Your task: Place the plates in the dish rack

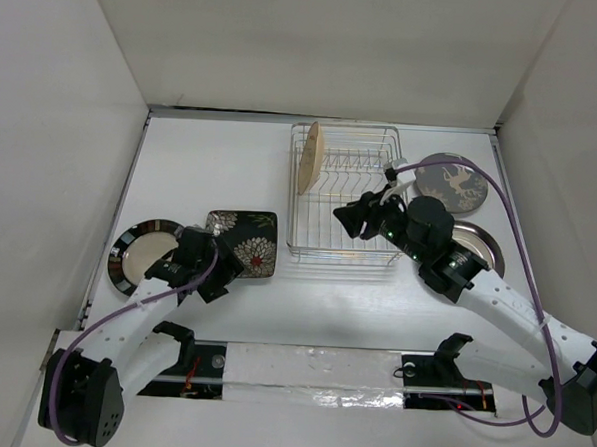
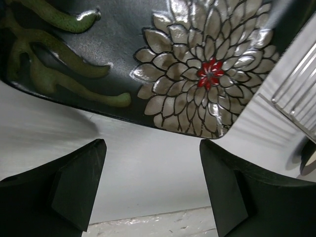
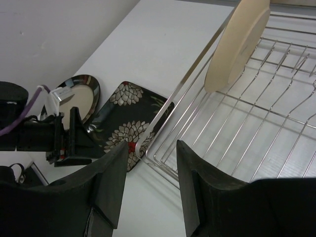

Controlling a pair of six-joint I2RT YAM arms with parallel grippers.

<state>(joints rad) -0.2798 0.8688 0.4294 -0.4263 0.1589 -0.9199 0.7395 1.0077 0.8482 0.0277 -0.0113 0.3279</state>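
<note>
Plate (image 1: 484, 245) beside dish rack (image 1: 339, 254) lies mostly hidden under right arm (image 1: 504, 306).

surface: white table (image 1: 374, 308) | on it: dish rack (image 1: 329, 220), flowered square plate (image 1: 248, 239), cream-centred plate (image 1: 142, 253), patterned round plate (image 1: 459, 182), silvery plate (image 1: 480, 243)

1. From the left wrist, the black square plate (image 2: 207, 74) is running off the top edge and both side edges.
2. At that view's right edge, the dish rack (image 2: 296, 94) is showing only as a few blurred wires. A dark curved shape (image 2: 309, 157) below them is being cropped too hard to identify.
3. From above, the left arm (image 1: 134, 310) is covering the right side of the cream-centred round plate (image 1: 137, 255) and the near left corner of the black square plate.
4. The right arm (image 1: 428, 230) is hiding most of the silver-rimmed plate (image 1: 482, 249).
5. From the right wrist, the tan plate (image 3: 237, 44) is being cut off by the top edge.
</note>
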